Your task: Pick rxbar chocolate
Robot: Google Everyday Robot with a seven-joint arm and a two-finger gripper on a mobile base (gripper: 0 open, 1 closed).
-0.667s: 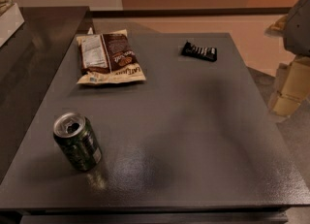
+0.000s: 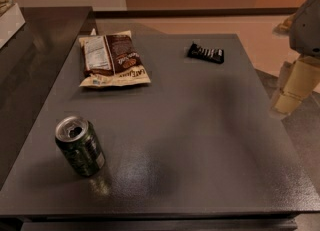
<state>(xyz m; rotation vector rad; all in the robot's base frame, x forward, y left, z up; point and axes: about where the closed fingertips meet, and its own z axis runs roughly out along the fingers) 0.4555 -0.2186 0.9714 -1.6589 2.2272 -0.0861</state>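
Observation:
The rxbar chocolate (image 2: pixel 205 53) is a small flat black bar with white lettering. It lies on the far right part of the dark grey table (image 2: pixel 200 140). My gripper (image 2: pixel 286 100) hangs at the right edge of the view, beyond the table's right edge. It is to the right of the bar and nearer to the camera, and it touches nothing. Only part of the arm above it shows.
A brown-and-white snack bag (image 2: pixel 113 60) lies flat at the far left of the table. A green can (image 2: pixel 80 146) stands open at the near left. A darker counter (image 2: pixel 35 50) adjoins the table on the left.

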